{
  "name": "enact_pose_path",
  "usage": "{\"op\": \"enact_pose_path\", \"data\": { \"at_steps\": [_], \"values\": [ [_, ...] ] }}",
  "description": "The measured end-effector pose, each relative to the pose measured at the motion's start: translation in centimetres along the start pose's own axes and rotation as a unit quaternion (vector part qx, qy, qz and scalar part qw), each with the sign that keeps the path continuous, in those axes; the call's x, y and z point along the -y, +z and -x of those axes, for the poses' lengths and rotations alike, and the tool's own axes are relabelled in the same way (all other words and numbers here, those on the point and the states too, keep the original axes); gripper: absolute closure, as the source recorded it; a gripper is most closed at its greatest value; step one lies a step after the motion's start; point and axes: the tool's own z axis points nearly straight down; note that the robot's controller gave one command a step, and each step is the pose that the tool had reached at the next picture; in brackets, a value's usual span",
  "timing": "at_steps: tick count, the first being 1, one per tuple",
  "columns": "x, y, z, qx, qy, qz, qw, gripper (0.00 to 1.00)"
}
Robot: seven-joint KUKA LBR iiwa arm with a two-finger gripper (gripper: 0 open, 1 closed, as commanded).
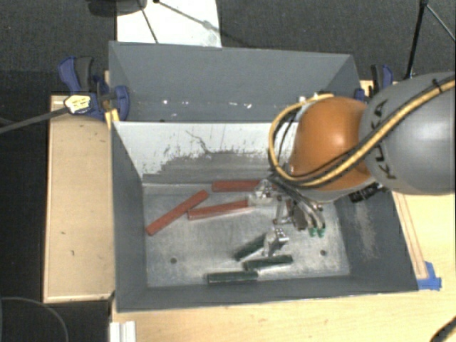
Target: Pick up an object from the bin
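The dark green stick [251, 249] nearest the arm lies on the floor of the bin [128, 212], right of the middle and toward the near wall. It is the one I would bet on, since the fingers [277, 240] hang right at its upper right end. From where I stand they look to be touching it or just above it. The orange wrist cover [324, 144] looms over that spot, though, and I cannot tell whether the fingers are open or closed, or whether anything sits between them. What matters for the coming move is how that stick lies. Its long axis runs on a slant from lower left to upper right, so most of its length stretches away from the fingers toward the lower left rather than lying under them. A grasp, I reckon, would need to shift a little that way along the stick and close across its narrow width, not along it. Two more dark green sticks crowd in. One [269, 263] lies just below, nearly level and close to the first stick's lower end, near enough that a wide approach might nudge it. The other [231, 278] lies further toward the near wall. The red-brown sticks [178, 213] lie apart, up and to the left, and should not get in the way.
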Motion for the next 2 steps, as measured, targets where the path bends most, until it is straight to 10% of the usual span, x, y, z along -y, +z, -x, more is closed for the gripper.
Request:
{"op": "enact_pose_path", "data": {
  "at_steps": [1, 2],
  "values": [
    [0.4, 3.0, -0.5, 0.0017, -0.176, 0.000, 0.9845, 0.00],
    [2.9, 7.5, -1.0, 0.0013, -0.175, 0.000, 0.9846, 0.00]
  ]
}}
